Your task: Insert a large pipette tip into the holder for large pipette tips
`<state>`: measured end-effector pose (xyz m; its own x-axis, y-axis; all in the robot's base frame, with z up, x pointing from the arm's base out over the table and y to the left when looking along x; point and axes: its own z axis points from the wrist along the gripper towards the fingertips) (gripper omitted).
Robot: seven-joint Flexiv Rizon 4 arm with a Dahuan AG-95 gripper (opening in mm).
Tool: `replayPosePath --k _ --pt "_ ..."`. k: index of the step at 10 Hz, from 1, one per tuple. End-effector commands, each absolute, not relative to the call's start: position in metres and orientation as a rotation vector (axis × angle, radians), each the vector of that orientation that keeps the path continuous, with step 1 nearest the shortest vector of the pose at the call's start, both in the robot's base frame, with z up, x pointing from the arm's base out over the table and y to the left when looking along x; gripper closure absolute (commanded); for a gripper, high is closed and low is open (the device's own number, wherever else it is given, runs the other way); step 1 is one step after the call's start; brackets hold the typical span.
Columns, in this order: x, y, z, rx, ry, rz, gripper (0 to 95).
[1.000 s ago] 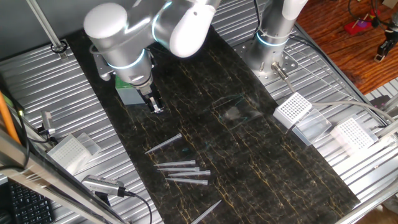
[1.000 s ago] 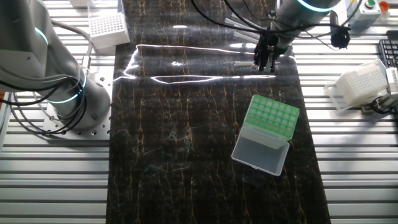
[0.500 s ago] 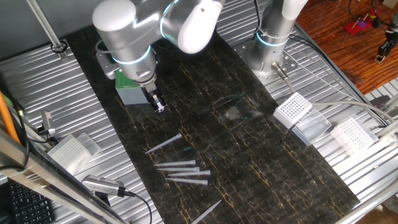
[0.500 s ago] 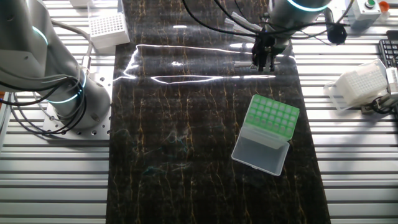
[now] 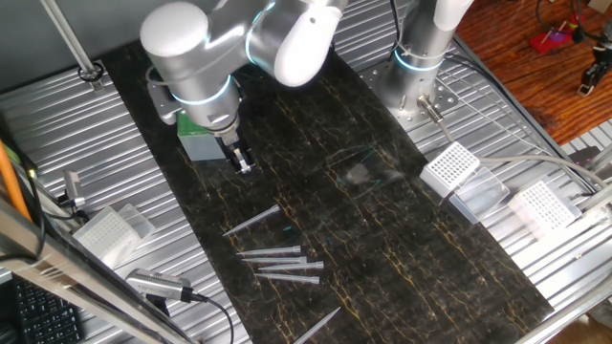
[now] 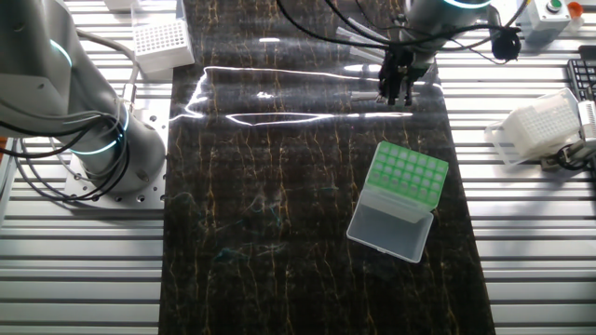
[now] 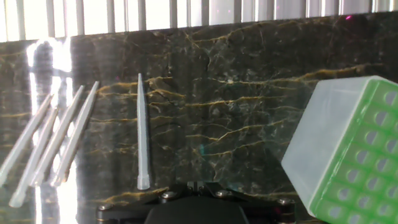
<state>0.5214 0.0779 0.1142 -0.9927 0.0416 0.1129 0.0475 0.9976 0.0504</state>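
My gripper (image 5: 244, 164) hangs near the green holder (image 6: 408, 179), fingers look pinched together with nothing between them. The large pipette tip (image 7: 142, 132) lies flat on the mat (image 6: 279, 233), apart from the others.

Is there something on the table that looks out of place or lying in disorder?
Yes. Several pipette tips lie loose on the dark mat, at differing angles, not standing in a rack. One large pipette tip lies apart from the cluster. The green holder sits askew to the mat's edges, lid open.
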Motion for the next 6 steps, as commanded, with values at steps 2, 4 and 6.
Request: replayPosePath --k 2,4,6 --pt "0.5191 0.0770 0.1143 -0.064 -3.050 -0.148 95.0" --pt "0.5191 0.0770 0.1143 -0.027 -3.039 -0.121 95.0" --pt "0.5191 0.0770 0.1143 0.023 -3.037 -0.125 95.0"
